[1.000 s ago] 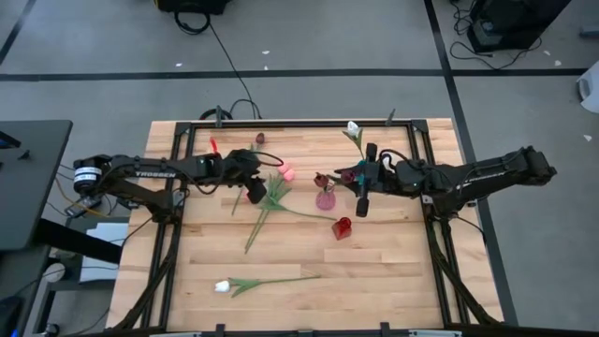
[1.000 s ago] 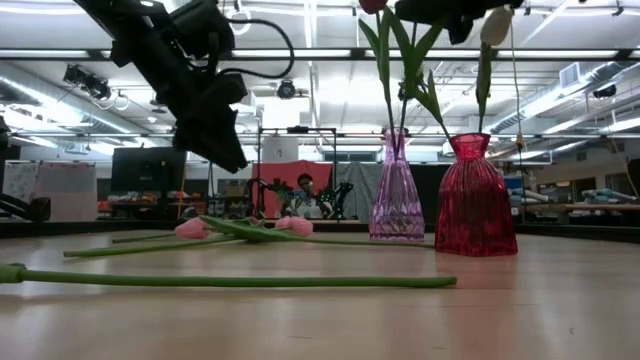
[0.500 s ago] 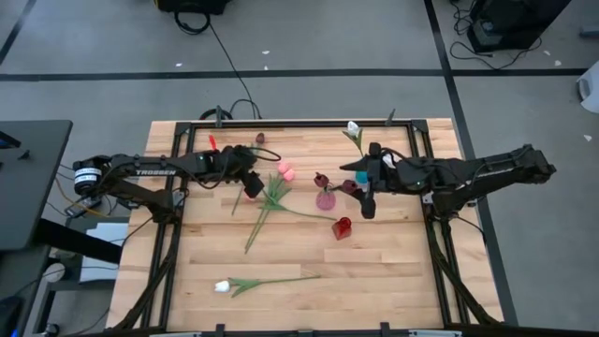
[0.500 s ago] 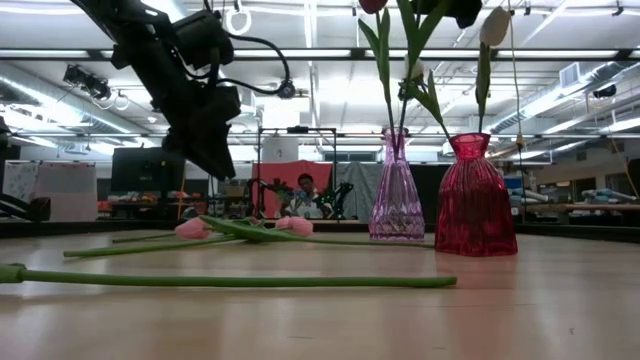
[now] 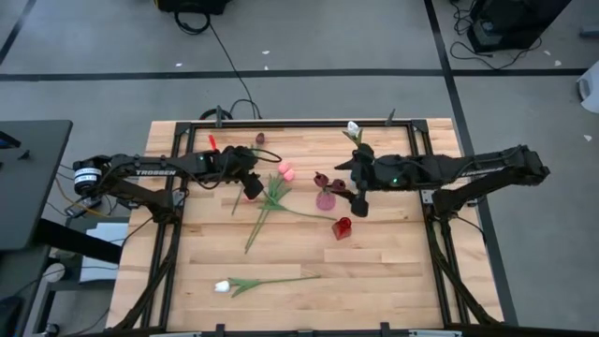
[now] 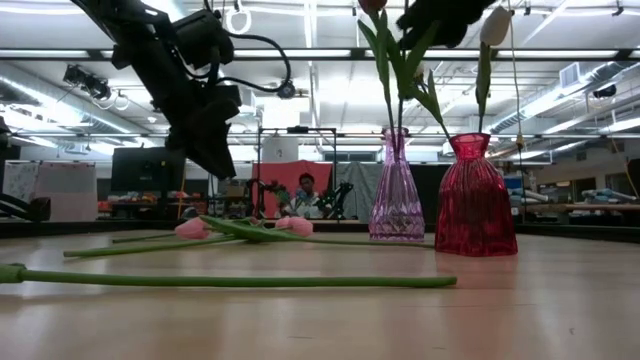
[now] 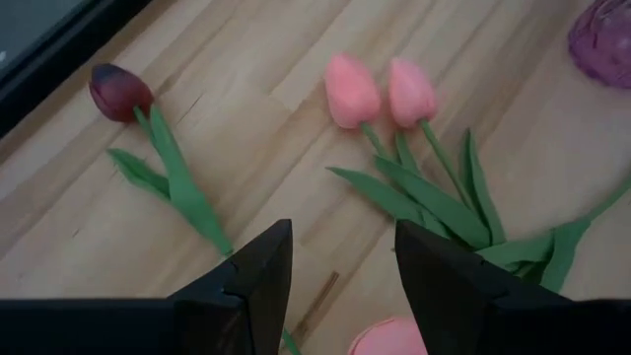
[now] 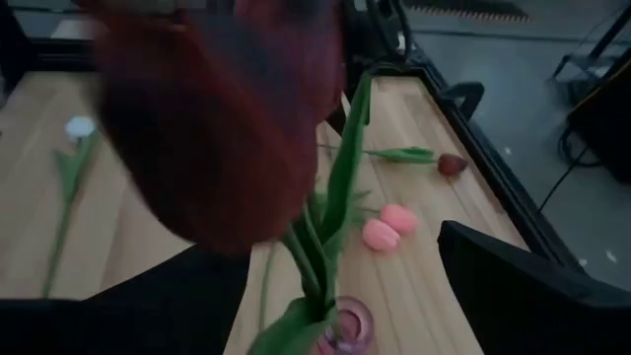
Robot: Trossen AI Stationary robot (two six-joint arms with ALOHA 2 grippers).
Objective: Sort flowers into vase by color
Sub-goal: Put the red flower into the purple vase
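Two pink tulips (image 5: 284, 172) lie on the table, and their stems run toward the near edge. A third pink head (image 7: 394, 340) shows below my left gripper (image 7: 343, 237), which hangs open and empty over them (image 5: 251, 190). A maroon tulip (image 5: 259, 139) lies near the far edge and a white one (image 5: 222, 285) near the front. Maroon tulips (image 6: 385, 60) stand in the purple vase (image 5: 325, 198). My right gripper (image 5: 348, 187) is open above that vase, with a maroon head (image 8: 217, 118) close before its camera. A white tulip (image 6: 495, 25) rises behind the red vase (image 5: 342, 227).
A black metal frame (image 5: 281, 123) runs along the table's far and side edges. A small red object (image 5: 213, 145) lies at the far left. Green stems (image 5: 262, 220) spread over the middle. Bare wood lies at the near right (image 5: 393, 271). A person (image 6: 305, 185) sits in the room behind.
My right gripper has turned a little and opened. My left gripper has shifted slightly toward the table's left, still above the pink tulips. One maroon head by my right gripper has shifted; the other flowers and the vases have stayed where they were.
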